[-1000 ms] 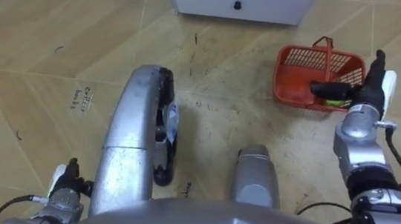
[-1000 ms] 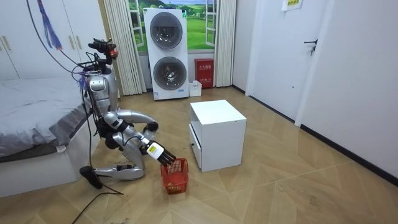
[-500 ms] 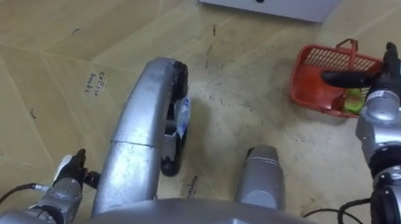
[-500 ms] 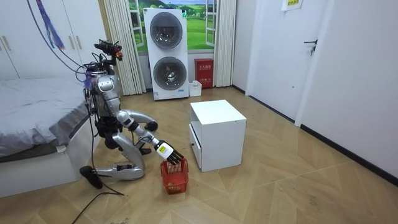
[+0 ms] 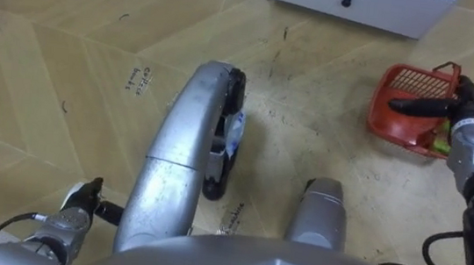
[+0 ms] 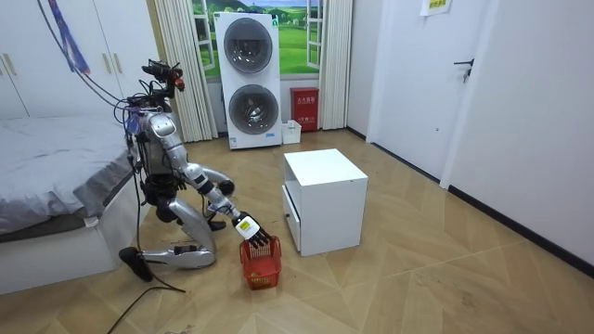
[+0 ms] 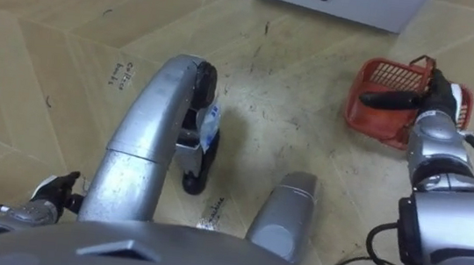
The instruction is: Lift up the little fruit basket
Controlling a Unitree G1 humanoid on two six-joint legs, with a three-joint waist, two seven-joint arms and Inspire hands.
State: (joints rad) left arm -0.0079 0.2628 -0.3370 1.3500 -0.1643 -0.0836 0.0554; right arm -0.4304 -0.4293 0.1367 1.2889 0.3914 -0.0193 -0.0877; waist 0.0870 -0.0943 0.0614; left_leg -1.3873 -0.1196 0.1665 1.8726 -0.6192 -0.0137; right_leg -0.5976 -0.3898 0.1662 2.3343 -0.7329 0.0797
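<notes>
Fruit basket [image 5: 412,79] reads red-orange, with grid-mesh walls. A yellow-green item [image 5: 441,142] sits inside. Floor [image 5: 49,69]: tan wood, chevron pattern, dark scuffs. Cabinet [image 5: 382,11] is white with a black knob [image 5: 346,1]. My right hand [image 5: 470,100] is black, and the forearm is silver.

Right arm outstretched, right hand [image 5: 470,102] straight-fingered, thumb wide; left hand [image 5: 88,202] low at the left side.

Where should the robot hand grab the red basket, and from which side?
Grip the handle at its top, coming from above. The basket sits upright on the floor with the handle arched over its open top, and the right robot hand hovers over it.
</notes>
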